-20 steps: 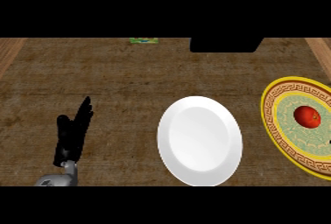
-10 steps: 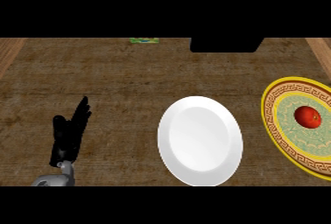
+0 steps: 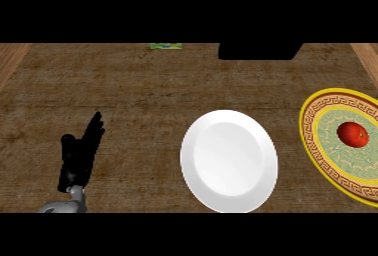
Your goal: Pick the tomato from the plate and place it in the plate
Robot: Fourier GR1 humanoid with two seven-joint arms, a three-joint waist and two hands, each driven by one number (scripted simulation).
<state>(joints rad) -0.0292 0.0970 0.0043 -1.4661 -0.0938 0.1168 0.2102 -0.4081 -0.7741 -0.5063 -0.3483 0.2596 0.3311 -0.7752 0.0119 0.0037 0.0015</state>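
A red tomato (image 3: 353, 135) lies on a patterned plate (image 3: 319, 125) with a yellow rim at the right edge of the head view. A plain white plate (image 3: 229, 161) sits at the middle of the counter, with nothing on it. My left hand (image 3: 80, 154) rests at the lower left, fingers straight and pointing up, well left of the white plate and holding nothing. My right hand does not show.
The counter top is dark brown wood grain. A black box (image 3: 260, 51) stands at the far edge, right of centre. A small green item (image 3: 165, 46) lies at the far edge, left of centre.
My left hand has drifted slightly to the left and down. The plates and the tomato have not moved.
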